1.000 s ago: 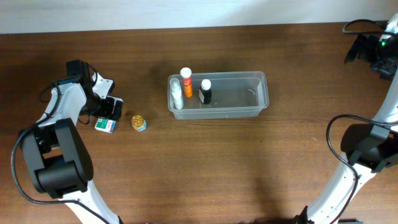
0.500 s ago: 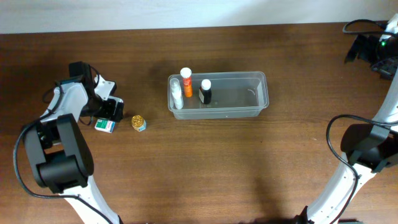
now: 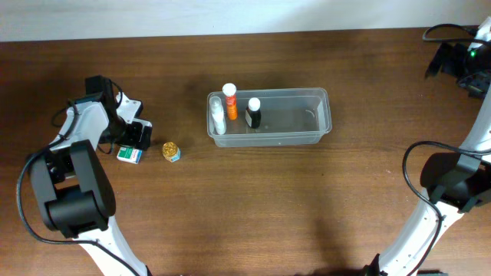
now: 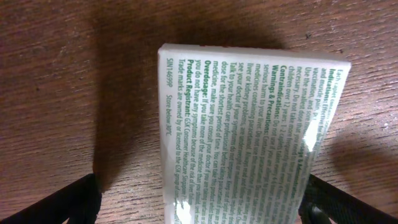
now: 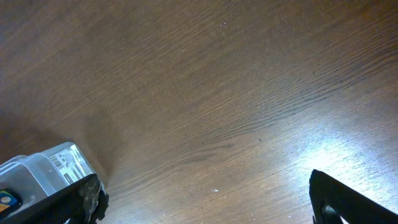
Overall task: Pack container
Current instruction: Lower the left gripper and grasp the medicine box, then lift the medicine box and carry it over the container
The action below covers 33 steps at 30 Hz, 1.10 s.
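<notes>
The clear plastic container lies at the table's middle and holds a white bottle, an orange bottle and a black bottle at its left end. Its corner shows in the right wrist view. My left gripper is open, its fingers on either side of a white box with green print, also seen from overhead. A small gold-lidded jar sits just right of the box. My right gripper is open and empty at the far right back, high above the table.
Black cables lie at the back right corner. The wooden table stretches bare in front of the container. The right arm's base stands at the front edge.
My left arm has shifted slightly toward the box over the first half second, then held still. The right arm has not moved.
</notes>
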Motion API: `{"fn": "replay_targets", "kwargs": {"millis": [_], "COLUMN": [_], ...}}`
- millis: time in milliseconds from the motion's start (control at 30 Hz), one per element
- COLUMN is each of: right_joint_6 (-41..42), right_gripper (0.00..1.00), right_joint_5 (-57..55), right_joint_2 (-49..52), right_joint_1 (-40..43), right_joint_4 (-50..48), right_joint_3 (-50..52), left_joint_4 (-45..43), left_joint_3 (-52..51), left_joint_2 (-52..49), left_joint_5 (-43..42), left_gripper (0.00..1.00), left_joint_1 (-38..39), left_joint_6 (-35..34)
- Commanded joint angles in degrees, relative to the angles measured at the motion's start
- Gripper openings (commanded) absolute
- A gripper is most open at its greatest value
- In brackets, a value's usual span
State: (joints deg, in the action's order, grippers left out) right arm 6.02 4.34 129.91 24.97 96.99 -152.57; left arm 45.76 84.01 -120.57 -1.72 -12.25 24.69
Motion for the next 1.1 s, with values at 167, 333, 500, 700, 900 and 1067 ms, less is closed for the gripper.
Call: {"fn": "replay_targets", "kwargs": {"millis": [167, 333, 500, 700, 900, 1067], "right_joint_6": [0.44, 0.44, 0.44, 0.44, 0.44, 0.44], "right_gripper": [0.98, 0.98, 0.98, 0.98, 0.98, 0.98], "right_joint_5": [-0.46, -0.46, -0.46, -0.46, -0.46, -0.46], "right_joint_2": [-1.95, -1.95, -1.92, -1.95, -1.92, -1.95], "right_joint_1": [-0.2, -0.2, -0.2, -0.2, -0.2, -0.2], "right_joint_4": [0.33, 0.33, 0.33, 0.33, 0.33, 0.33], "right_joint_3": [0.17, 0.17, 0.17, 0.17, 0.17, 0.17], "left_joint_4": [-0.35, -0.35, -0.35, -0.26, 3.5, 8.13], "left_joint_3": [0.2, 0.2, 0.22, 0.22, 3.96, 9.73], "left_joint_2": [-1.99, -1.99, -1.99, -1.99, -1.88, -1.88], "left_joint_5": [1.09, 1.09, 1.07, 1.07, 1.05, 0.81], "left_gripper": [0.99, 0.7, 0.5, 0.48, 0.37, 0.37], "left_joint_1": [-0.17, -0.17, -0.17, -0.17, -0.17, -0.17], "left_joint_6": [0.68, 0.7, 0.7, 0.68, 0.66, -0.22]}}
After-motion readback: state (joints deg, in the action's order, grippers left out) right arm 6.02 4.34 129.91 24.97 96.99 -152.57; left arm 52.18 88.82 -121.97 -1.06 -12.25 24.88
